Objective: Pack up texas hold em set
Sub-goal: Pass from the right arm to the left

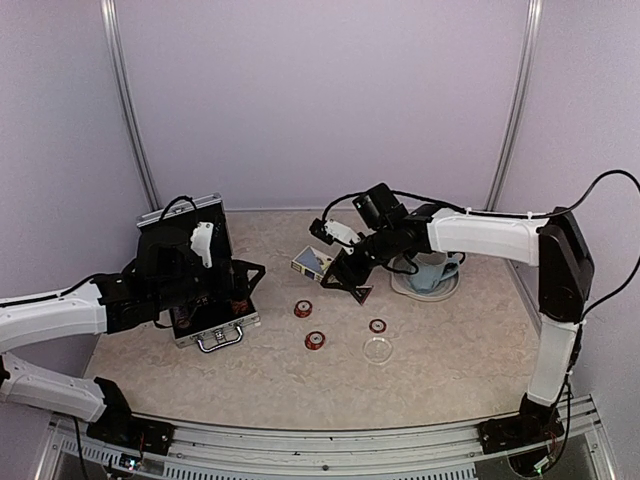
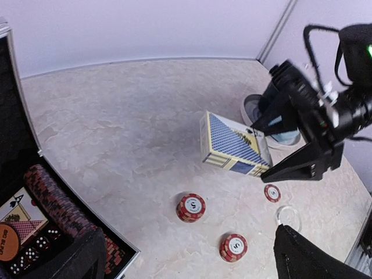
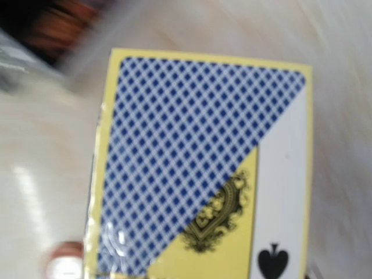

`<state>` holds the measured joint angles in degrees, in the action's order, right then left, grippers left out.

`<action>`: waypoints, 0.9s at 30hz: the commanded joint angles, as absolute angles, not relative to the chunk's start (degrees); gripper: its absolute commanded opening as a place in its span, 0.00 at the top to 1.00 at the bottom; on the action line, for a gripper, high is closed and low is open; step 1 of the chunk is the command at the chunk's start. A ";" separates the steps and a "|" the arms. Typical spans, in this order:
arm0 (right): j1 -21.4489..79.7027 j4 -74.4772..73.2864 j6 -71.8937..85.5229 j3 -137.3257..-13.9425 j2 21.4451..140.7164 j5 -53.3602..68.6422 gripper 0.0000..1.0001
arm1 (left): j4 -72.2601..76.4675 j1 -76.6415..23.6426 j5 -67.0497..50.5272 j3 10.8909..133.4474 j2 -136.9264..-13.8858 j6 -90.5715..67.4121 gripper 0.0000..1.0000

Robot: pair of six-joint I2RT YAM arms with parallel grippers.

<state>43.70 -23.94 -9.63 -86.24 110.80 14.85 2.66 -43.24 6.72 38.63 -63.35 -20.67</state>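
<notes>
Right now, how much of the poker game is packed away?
Partly. The open case already holds a row of chips, dice and a card box. The right pincer is holding a blue card box above the table. Still out: two chip stacks, a single chip and the clear disc.

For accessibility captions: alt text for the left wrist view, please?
The right gripper holds a blue-patterned card box over the table. Below it lie two red-and-white chip stacks, a single chip and a clear disc; the open case sits lower left.
</notes>
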 commanded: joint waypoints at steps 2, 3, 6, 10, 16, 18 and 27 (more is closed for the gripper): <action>44.37 -28.72 -19.79 -85.83 105.04 31.56 0.48 | 4.31 -43.85 -9.38 40.35 -63.43 -14.84 0.01; 44.62 -30.41 -20.82 -85.97 104.62 32.42 0.49 | 4.77 -44.67 -10.84 40.66 -63.56 -14.15 0.01; 45.15 -34.53 -23.44 -85.85 103.54 34.93 0.50 | 3.32 -48.17 -11.85 42.21 -64.06 -9.59 0.01; 45.50 -36.65 -25.52 -85.33 102.05 38.50 0.51 | 0.98 -51.39 -12.37 42.94 -63.65 -2.48 0.01; 46.42 -37.79 -27.84 -84.19 100.57 40.92 0.50 | -4.41 -51.60 -16.00 43.87 -62.40 4.35 0.01; 46.85 -37.60 -28.43 -83.67 100.03 41.78 0.52 | -5.88 -51.59 -17.57 44.42 -61.87 7.01 0.01; 49.85 -36.99 -29.86 -82.38 98.45 44.12 0.52 | -13.19 -50.89 -20.73 50.18 -65.08 13.34 0.01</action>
